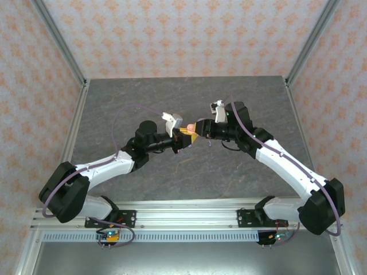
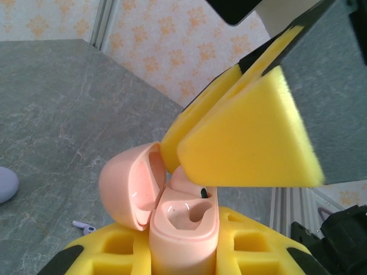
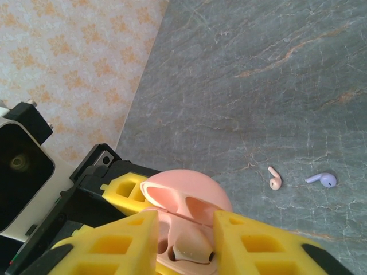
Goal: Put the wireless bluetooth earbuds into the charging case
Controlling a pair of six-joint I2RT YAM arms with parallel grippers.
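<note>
Steadying open charging case [image 2: 184, 226] aloft for loading, left gripper [image 2: 183, 259] pinches its base; right gripper [image 3: 186, 222] jaws, slightly parted, straddle pink earbud [image 3: 192, 250] sitting inside case. Loose salmon earbud [image 3: 275, 178], lilac earbud [image 3: 322, 180] lie on table [image 3: 258, 69] beyond case.

The charging case [image 2: 183, 229] stands with its lower body buried between the yellow pads [image 2: 100, 252] of the left claw [image 2: 184, 255], whose fingers run off the bottom edge of the left wrist view. The right claw [image 2: 172, 150] covers the case's far rim and is cropped at the top and right. At the left edge, a lilac rounded thing [image 2: 6, 184] is cut to a sliver (what it is cannot be told). A lilac earbud [image 2: 85, 228] peeks out, half hidden behind a pad. From the right wrist, a pale piece [image 3: 192, 247] between that claw's pads is blurred; whether they touch it is unclear.
</note>
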